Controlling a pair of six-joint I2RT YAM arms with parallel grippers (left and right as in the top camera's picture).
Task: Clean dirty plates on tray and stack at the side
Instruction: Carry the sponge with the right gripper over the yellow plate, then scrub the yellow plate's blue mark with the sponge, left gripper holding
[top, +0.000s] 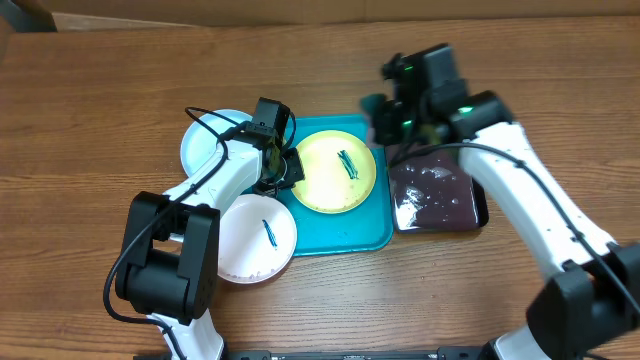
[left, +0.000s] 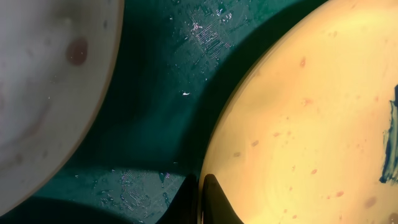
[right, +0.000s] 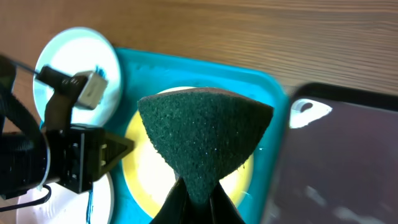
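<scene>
Our left jaws are closed on the left rim of the yellow plate (top: 335, 172), which lies on the blue tray (top: 370, 232). Our right jaws pinch the green sponge (right: 205, 134), which hangs over the tray's far right corner. We should pin that rim firmly, lay the sponge flat on the teal smear (top: 347, 163), and scrub in short strokes so the plate cannot slide.

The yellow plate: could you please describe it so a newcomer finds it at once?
Find the central turquoise tray. The yellow plate lies inside it. The white plate and light blue plate sit by the tray's left edge; it alone is yellow.
</scene>
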